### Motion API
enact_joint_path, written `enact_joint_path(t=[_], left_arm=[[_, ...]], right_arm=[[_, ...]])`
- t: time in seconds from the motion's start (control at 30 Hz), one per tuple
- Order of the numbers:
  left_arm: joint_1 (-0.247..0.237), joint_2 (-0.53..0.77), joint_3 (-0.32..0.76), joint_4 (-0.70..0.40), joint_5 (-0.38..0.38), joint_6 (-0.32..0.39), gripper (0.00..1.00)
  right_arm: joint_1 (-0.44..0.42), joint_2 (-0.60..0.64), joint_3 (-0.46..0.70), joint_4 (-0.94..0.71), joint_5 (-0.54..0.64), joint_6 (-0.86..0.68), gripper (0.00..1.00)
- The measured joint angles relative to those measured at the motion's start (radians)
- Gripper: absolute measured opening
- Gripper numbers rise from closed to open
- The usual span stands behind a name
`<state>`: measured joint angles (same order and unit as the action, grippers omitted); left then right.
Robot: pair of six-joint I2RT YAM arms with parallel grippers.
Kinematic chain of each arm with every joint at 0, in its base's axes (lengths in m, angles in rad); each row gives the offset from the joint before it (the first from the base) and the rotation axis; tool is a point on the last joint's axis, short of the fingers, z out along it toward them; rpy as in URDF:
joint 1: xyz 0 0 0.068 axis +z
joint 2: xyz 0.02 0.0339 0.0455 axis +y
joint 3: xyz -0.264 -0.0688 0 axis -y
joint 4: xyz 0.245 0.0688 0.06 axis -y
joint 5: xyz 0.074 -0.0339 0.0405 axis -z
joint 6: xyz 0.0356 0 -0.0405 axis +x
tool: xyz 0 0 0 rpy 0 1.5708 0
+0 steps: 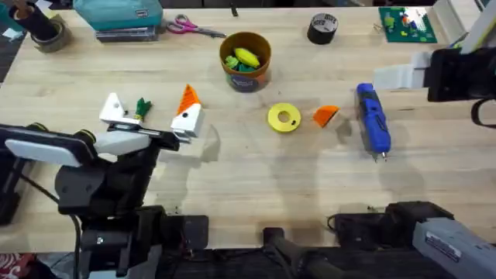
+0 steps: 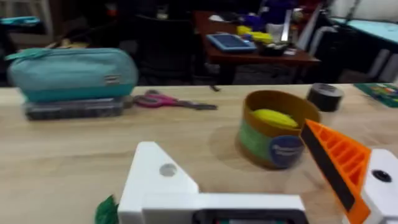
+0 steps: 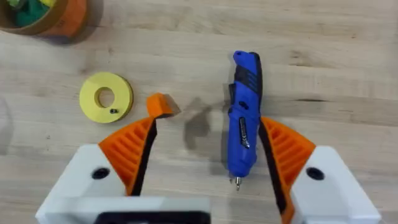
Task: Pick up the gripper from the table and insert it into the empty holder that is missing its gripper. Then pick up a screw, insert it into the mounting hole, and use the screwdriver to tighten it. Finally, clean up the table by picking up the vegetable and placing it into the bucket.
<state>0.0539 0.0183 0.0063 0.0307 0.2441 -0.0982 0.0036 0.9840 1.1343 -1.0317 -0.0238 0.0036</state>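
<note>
The right gripper (image 3: 202, 165) hung open over the screwdriver (image 3: 243, 130). The loose gripper (image 1: 326, 115) lay between it and the yellow disc (image 1: 284, 118). The left gripper (image 1: 151, 116) stood apart, the vegetable (image 1: 142, 108) on the table outside its fingers.

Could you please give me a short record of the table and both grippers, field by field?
left gripper: open, one finger a bare white mount, the other with an orange pad
right gripper: open, screwdriver seen between its fingers
loose orange fingertip: on the table, between yellow disc and screwdriver
green vegetable: on the table, outside the left gripper's fingers
bucket: upright, holds a yellow toy
</note>
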Motion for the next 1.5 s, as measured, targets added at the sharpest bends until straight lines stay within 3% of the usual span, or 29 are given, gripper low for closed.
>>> enact_joint_path(t=[0.13, 0.4, 0.57, 0.7, 1.07, 1.23, 1.5], left_arm=[[0.0, -0.009, 0.0, 0.003, 0.139, 0.0, 0.986], [0.0, -0.009, 0.0, 0.003, 0.486, 0.003, 0.986], [0.0, -0.009, 0.0, -0.024, 0.703, 0.063, 0.985], [0.0, -0.009, 0.0, -0.1, 0.824, 0.091, 0.985], [-0.016, -0.011, 0.003, -0.169, 0.987, 0.152, 0.986], [-0.056, -0.011, 0.003, -0.174, 1.011, 0.168, 0.985], [-0.058, -0.011, 0.003, -0.177, 1.024, 0.174, 0.985]], right_arm=[[0.0, 0.0, 0.0, 0.0, 0.0, 0.0, 0.996], [0.0, 0.0, 0.0, 0.0, 0.0, 0.0, 0.996], [0.0, 0.0, 0.0, 0.0, 0.0, 0.0, 0.996], [0.0, 0.0, 0.0, 0.0, 0.0, 0.0, 0.996], [0.0, 0.0, 0.0, 0.0, 0.0, 0.0, 0.996], [0.0, 0.0, 0.0, 0.0, 0.0, 0.0, 0.996], [0.0, 0.0, 0.0, 0.0, 0.0, 0.0, 0.996]])
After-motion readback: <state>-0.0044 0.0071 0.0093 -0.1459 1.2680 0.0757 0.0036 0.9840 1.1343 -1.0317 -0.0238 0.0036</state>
